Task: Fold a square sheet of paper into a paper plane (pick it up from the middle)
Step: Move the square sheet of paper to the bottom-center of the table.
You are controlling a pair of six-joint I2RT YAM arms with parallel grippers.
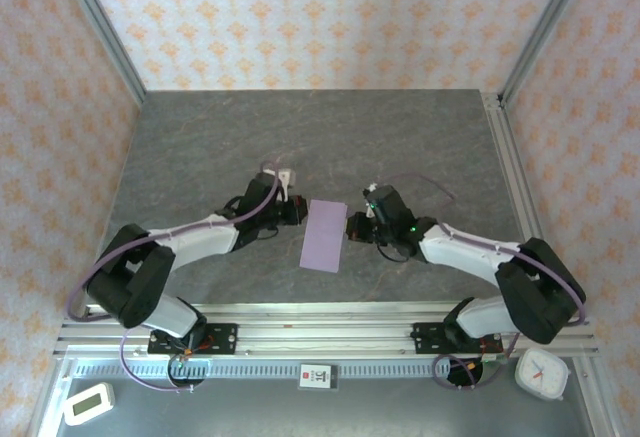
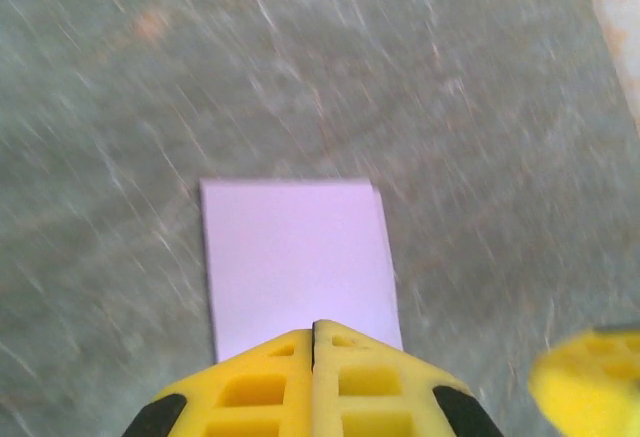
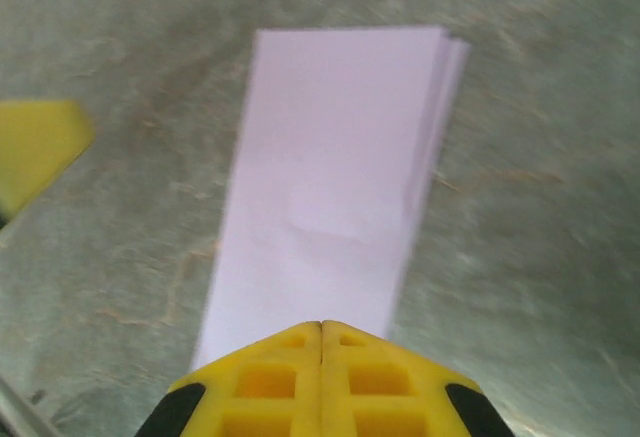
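- Paper [image 1: 324, 236], folded into a strip, lies flat on the tabletop [image 1: 200, 147].
- Left end effector [image 1: 298, 213] and right end effector [image 1: 353, 225], both closed and empty, flank its left and right edges, probably to flatten the crease.

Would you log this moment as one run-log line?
sheet of paper folded into rectangle, flat on table | left gripper shut, tip at paper edge | right gripper shut, tip at paper edge

You see a grey marbled table [image 1: 200, 147]; one lilac sheet of paper [image 1: 325, 235], folded narrow, lies flat mid-table.
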